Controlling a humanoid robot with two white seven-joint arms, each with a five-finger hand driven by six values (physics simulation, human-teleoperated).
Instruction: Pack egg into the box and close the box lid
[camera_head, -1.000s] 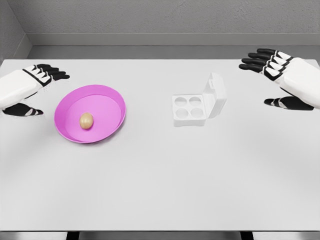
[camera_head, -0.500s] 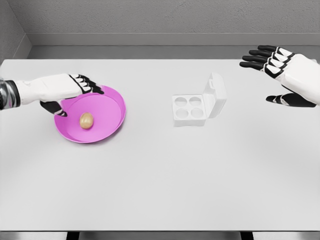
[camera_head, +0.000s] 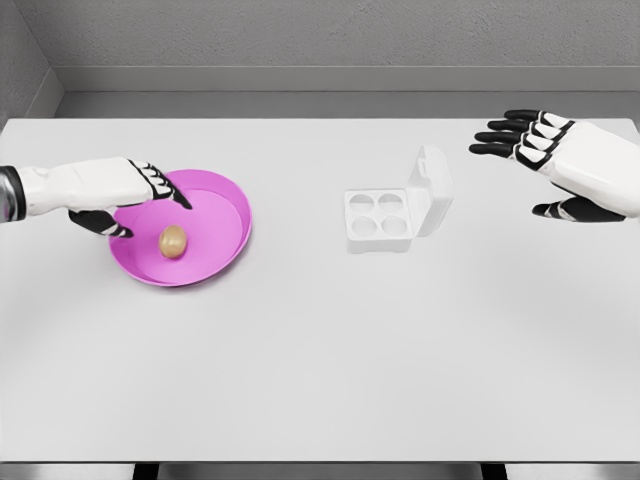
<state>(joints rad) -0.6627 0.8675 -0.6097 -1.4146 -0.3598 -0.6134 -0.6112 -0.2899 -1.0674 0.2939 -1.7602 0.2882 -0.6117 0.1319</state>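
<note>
Pink bowl (camera_head: 215, 250) looks like smooth matt plastic, the white box (camera_head: 392, 213) is plain matt plastic too, egg (camera_head: 173, 241) has a dull tan shell, table (camera_head: 330, 340) is flat matt white.

The white table (camera_head: 320, 340) in front of me fills most of the view, its far edge against a grey wall. Two things rest directly on it: a pink bowl (camera_head: 225, 235) to my left and a white box (camera_head: 385, 220) right of centre, well apart. The box's lid (camera_head: 432, 190) stands open on its right side.
</note>
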